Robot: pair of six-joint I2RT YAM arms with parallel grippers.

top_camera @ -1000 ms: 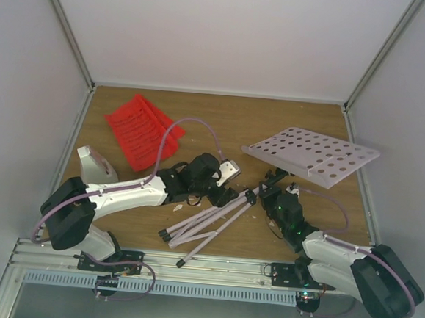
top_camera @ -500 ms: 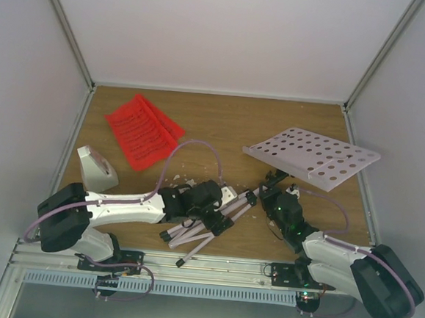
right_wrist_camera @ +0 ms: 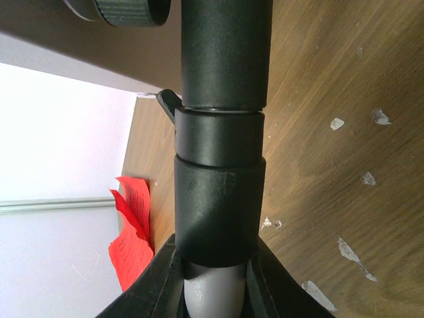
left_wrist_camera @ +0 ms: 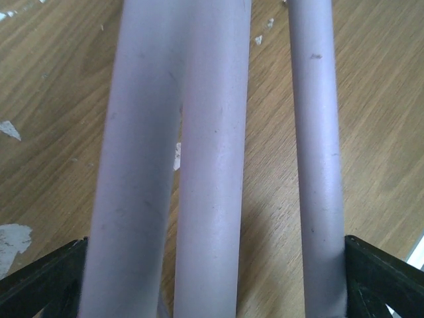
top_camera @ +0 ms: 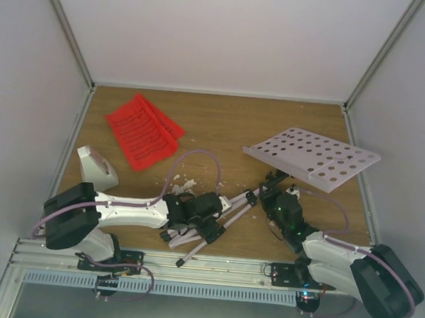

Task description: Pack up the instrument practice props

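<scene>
The music stand lies tipped over, its pale perforated plate point(top_camera: 312, 158) at the right and its pale tripod legs point(top_camera: 232, 212) stretched toward the near edge. My left gripper point(top_camera: 198, 228) is open and straddles the legs point(left_wrist_camera: 212, 165), one black finger point(left_wrist_camera: 40, 285) on each side. My right gripper point(top_camera: 272, 191) is shut on the stand's grey pole point(right_wrist_camera: 218, 199) just below its black collar. The red ribbed sheets point(top_camera: 141, 130) lie at the back left, also showing as red sheets point(right_wrist_camera: 129, 225) in the right wrist view. The white pyramid metronome point(top_camera: 95, 168) stands at the left.
Small white crumbs point(top_camera: 185, 183) are scattered on the wooden table by the left forearm, with more crumbs point(right_wrist_camera: 351, 252) in the right wrist view. White walls close the back and both sides. A metal rail point(top_camera: 211, 266) runs along the near edge.
My left gripper has opened wide and come down toward the near edge, over the tripod legs, which have not moved. The right arm and the plate have not moved.
</scene>
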